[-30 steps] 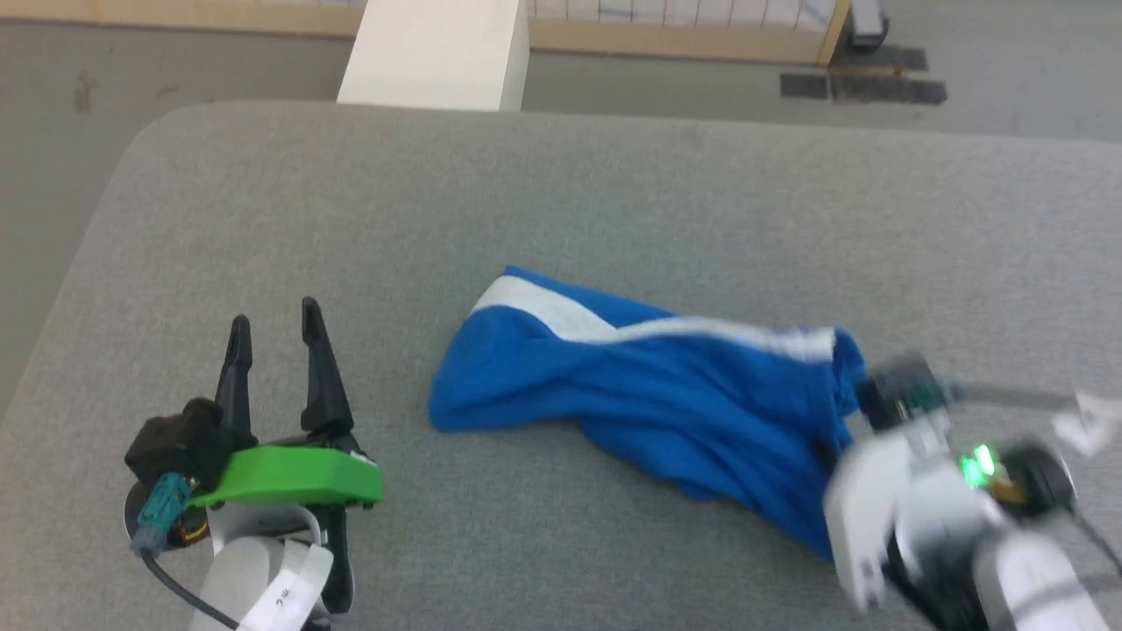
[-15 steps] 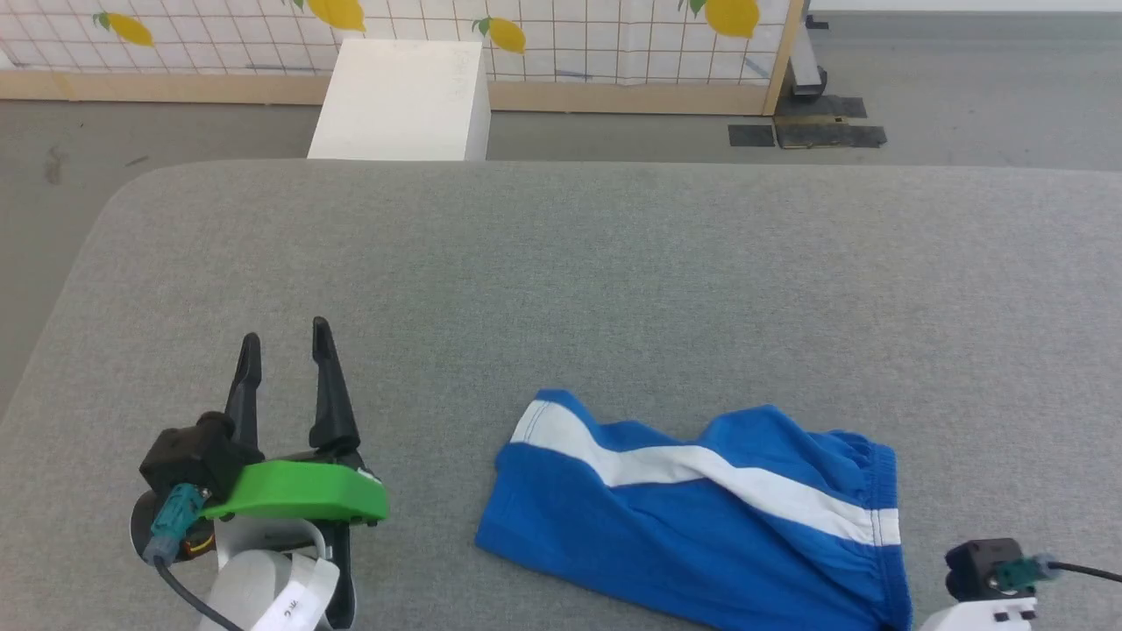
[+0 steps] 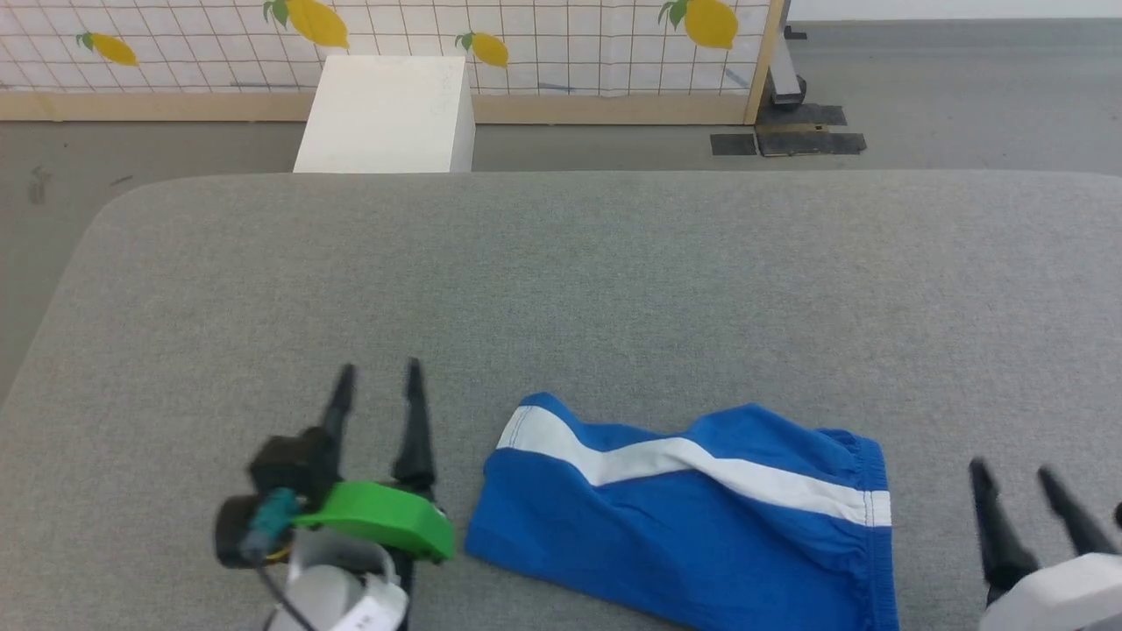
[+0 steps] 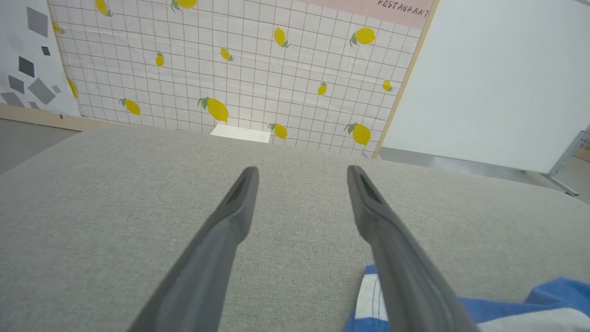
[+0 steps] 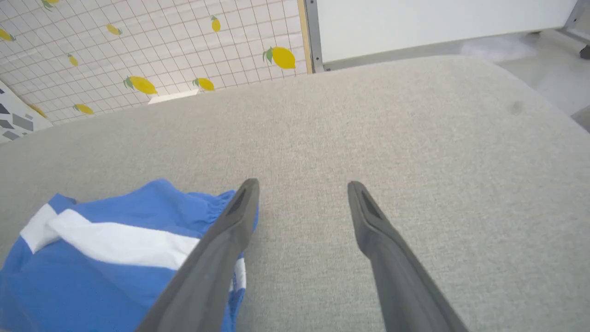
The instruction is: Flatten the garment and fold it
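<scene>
Standing here, I see the right gripper with its two fingers spread wide and nothing between them. It sits just beside the gathered waistband end of the shorts, clear of the cloth. The left gripper is the same at the other end: wide open, empty, just beside the leg hem where the white stripe begins. The shorts lie between the two on the grey padded table, rumpled, with the stripe bending and a hump of cloth along their far side.

What worries me is the pinch. The cloth looks doubled over, so I reckon a finger sliding in from either end may catch only the top layer. A pull would then twist the shorts rather than spread them. The elastic waistband will likely bunch back once let go, and an uneven pull could skid the whole lot sideways.

Beyond the shorts there is plenty of bare table, and more out past each gripper. On the near side the shorts run out of the head view, so I cannot tell how close the table edge is; a drag that way might tip them off. The white box stands well beyond the shorts, off the table.
</scene>
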Controlling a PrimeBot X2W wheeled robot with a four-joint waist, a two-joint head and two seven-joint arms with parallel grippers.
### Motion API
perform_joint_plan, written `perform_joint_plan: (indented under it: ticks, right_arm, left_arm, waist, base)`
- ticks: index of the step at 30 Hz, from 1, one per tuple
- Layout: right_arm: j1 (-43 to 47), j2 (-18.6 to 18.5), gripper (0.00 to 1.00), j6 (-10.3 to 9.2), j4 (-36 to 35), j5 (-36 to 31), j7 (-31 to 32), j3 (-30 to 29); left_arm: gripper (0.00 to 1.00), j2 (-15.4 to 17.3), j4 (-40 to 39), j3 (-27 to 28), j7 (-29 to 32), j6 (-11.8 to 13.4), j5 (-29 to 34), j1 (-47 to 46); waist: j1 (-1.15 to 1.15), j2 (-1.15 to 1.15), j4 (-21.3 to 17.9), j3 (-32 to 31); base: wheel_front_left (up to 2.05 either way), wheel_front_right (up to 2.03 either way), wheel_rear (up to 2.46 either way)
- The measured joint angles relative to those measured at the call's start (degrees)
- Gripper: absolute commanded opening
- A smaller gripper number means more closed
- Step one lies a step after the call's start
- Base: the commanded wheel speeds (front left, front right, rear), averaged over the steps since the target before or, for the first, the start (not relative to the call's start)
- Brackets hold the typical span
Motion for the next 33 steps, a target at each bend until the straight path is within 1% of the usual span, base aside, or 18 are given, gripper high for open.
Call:
perform_joint_plan:
  ticks: [3, 5, 7, 10, 13, 17, 19, 25, 30, 31, 32, 33]
  right_arm:
    - [-2.01, 0.01, 1.00, 0.00, 0.31, -0.91, -7.81, -0.14]
    - [-3.28, 0.00, 1.00, 0.00, 1.02, -1.86, -12.87, 0.32]
    - [-3.99, 0.03, 1.00, 0.00, 1.78, -2.81, -16.53, 0.94]
    - [-4.58, 0.02, 1.00, 0.00, 3.21, -3.68, -20.34, 1.75]
    - [-4.65, 0.04, 1.00, 0.00, 4.43, -4.27, -22.09, 2.69]
    - [-5.18, 0.03, 1.00, 0.00, 5.25, -4.39, -23.19, 3.52]
    - [-5.65, 0.03, 1.00, 0.00, 5.42, -4.47, -23.53, 3.92]
    - [-6.36, 0.02, 1.00, 0.00, 5.82, -4.46, -23.77, 5.38]
    - [-6.87, 0.04, 1.00, 0.00, 5.98, -4.44, -23.82, 6.35]
    - [-6.87, 0.04, 1.00, 0.00, 5.99, -4.44, -23.86, 6.36]
    - [-6.87, 0.03, 1.00, 0.00, 5.98, -4.43, -23.90, 6.39]
    - [-6.87, 0.03, 1.00, 0.00, 5.98, -4.35, -24.01, 6.44]
  left_arm:
    - [1.00, -0.01, 3.82, -3.02, 0.10, -0.87, 0.51, -1.24]
    - [1.00, -0.01, 6.64, -4.88, 1.34, -1.54, 0.58, -3.22]
    - [1.00, -0.01, 9.09, -6.35, 3.42, -1.91, 0.76, -5.47]
    - [1.00, -0.02, 12.80, -8.58, 8.34, -2.98, 1.13, -8.76]
    - [1.00, 0.07, 16.42, -10.40, 14.89, -4.00, 1.25, -11.39]
    - [1.00, 0.54, 19.97, -11.61, 23.40, -4.13, 2.00, -14.41]
    - [1.00, 0.96, 21.23, -11.89, 27.53, -3.81, 2.58, -15.77]
    - [1.00, 2.38, 23.95, -12.43, 37.96, -1.43, 3.57, -18.53]
    - [1.00, 2.81, 23.91, -13.48, 47.17, -1.53, 3.50, -20.12]
    - [0.61, 3.00, 23.49, -13.73, 48.97, -1.63, 3.47, -20.31]
    - [0.27, 3.19, 22.87, -13.89, 50.23, -1.85, 3.45, -20.42]
    - [0.00, 3.35, 22.16, -14.13, 51.33, -2.19, 3.36, -20.41]
  waist:
    - [0.00, 0.00, -0.33, 0.23]
    - [0.00, 0.00, -0.66, 0.50]
    - [0.00, 0.00, -1.02, 0.72]
    - [0.00, 0.00, -1.69, 0.96]
    - [0.00, 0.00, -2.42, 1.18]
    - [0.00, 0.00, -3.45, 1.49]
    - [0.00, 0.00, -3.92, 1.76]
    - [0.00, 0.00, -5.04, 2.95]
    - [0.00, 0.00, -5.81, 3.85]
    - [0.00, 0.00, -5.90, 4.02]
    - [0.00, 0.00, -5.96, 4.18]
    - [0.00, 0.00, -5.98, 4.33]
  base:
    - [0.00, 0.00, 0.00]
    - [0.00, 0.00, 0.00]
    - [0.00, 0.00, 0.00]
    - [0.00, 0.00, 0.00]
    - [0.00, 0.00, 0.00]
    - [0.00, 0.00, 0.00]
    - [0.00, 0.00, 0.00]
    - [0.00, 0.00, 0.00]
    - [0.00, 0.00, 0.00]
    - [0.00, 0.00, 0.00]
    - [0.00, 0.00, 0.00]
    - [0.00, 0.00, 0.00]
